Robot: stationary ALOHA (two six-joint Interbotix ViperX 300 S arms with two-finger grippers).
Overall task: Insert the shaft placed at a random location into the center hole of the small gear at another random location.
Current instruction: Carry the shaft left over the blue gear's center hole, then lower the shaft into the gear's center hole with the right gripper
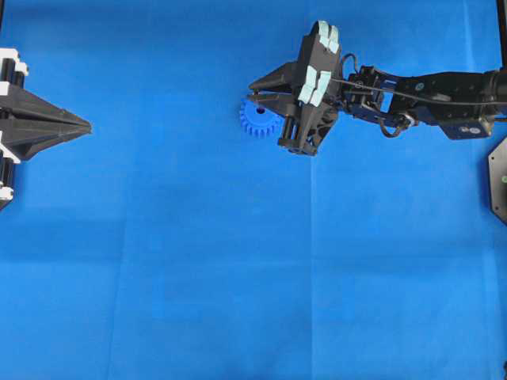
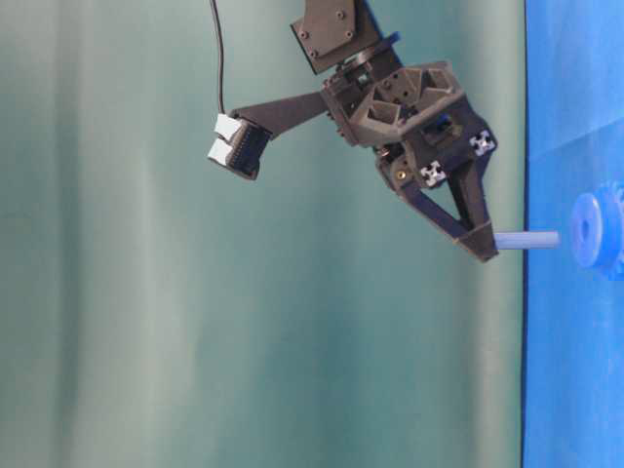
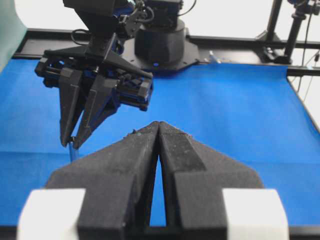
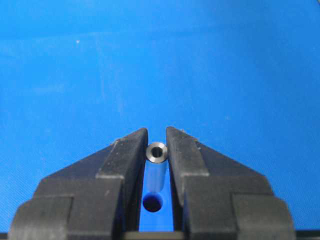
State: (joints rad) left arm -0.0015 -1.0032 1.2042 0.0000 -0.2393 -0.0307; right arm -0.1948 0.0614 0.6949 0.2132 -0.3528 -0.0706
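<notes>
One shaft (image 4: 156,165) sits pinched between the right gripper (image 4: 157,145)'s closed jaws, pointing at the blue cloth (image 1: 238,277). Beyond its tip, in the table-level view, the small gear (image 2: 595,232) lies flat just past the free end, apart from it, its center hole (image 2: 584,230) slightly toward 12 o'clock of the shaft's line. Nudge the tip onto the hole before descending, keeping the pin square, then press gently. Farther off, at 9 o'clock overhead, the left gripper (image 1: 83,127) rests closed and empty.
</notes>
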